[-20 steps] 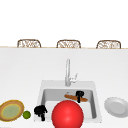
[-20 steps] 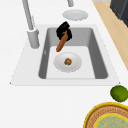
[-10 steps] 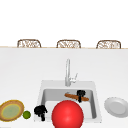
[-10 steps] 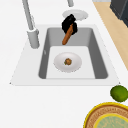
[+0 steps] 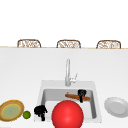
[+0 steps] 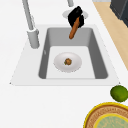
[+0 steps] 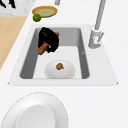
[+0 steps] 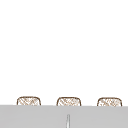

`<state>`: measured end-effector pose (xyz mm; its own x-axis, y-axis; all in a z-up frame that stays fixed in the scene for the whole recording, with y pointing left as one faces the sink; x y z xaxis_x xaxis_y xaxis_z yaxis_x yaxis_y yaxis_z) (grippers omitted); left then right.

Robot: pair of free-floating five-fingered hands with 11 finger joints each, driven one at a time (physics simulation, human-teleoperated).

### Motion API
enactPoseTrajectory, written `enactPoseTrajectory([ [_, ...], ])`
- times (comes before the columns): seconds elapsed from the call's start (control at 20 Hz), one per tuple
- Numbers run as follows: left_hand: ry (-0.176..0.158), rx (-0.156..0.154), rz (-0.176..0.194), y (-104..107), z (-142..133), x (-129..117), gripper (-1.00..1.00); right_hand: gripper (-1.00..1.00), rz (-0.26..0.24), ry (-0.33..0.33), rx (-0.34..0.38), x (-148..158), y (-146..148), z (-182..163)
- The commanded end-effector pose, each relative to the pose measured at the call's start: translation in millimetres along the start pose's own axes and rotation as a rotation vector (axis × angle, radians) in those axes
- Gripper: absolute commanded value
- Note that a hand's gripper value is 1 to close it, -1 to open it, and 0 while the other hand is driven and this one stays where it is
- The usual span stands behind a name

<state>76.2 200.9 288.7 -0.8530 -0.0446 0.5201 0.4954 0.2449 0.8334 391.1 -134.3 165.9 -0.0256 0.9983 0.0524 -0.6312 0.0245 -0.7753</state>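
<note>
**Right Hand Holds Brown Stick Above Kitchen Sink**

Nearest the viewer, a red ball (image 5: 67, 114) fills the counter's front edge at six o'clock. At its nine o'clock the left hand (image 5: 40, 111) hangs idle, fingers curled on nothing, beside a lime (image 5: 26, 115) and a yellow-rimmed plate (image 5: 11, 110). A white plate (image 5: 116, 107) lies at three o'clock. Beyond, over the sink (image 5: 47, 93), the right hand (image 5: 81, 93) has its fingers wrapped round a brown stick (image 5: 72, 96), lifted above a small white dish (image 6: 67, 62) in the basin. The faucet (image 5: 67, 72) stands at twelve o'clock; three wicker chairs (image 5: 68, 44) line the background.
</note>
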Motion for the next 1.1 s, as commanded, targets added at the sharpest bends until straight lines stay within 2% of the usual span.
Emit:
enactPoseTrajectory([
  [0.0,0.000,0.000,0.000,0.0,0.0,0.0,0.00,1.00,0.111,-0.020,-0.017,-0.4,-3.8,21.0],
  [0.45,0.000,0.000,0.000,0.0,0.0,0.0,0.00,1.00,0.106,-0.033,0.004,-3.4,-6.3,60.0],
  [0.7,0.000,0.000,0.000,0.0,0.0,0.0,0.00,1.00,0.114,-0.025,-0.008,-4.7,-9.2,84.1],
  [1.05,0.000,0.000,0.000,0.0,0.0,0.0,0.00,1.00,0.064,-0.031,-0.052,-25.9,-34.0,132.7],
])
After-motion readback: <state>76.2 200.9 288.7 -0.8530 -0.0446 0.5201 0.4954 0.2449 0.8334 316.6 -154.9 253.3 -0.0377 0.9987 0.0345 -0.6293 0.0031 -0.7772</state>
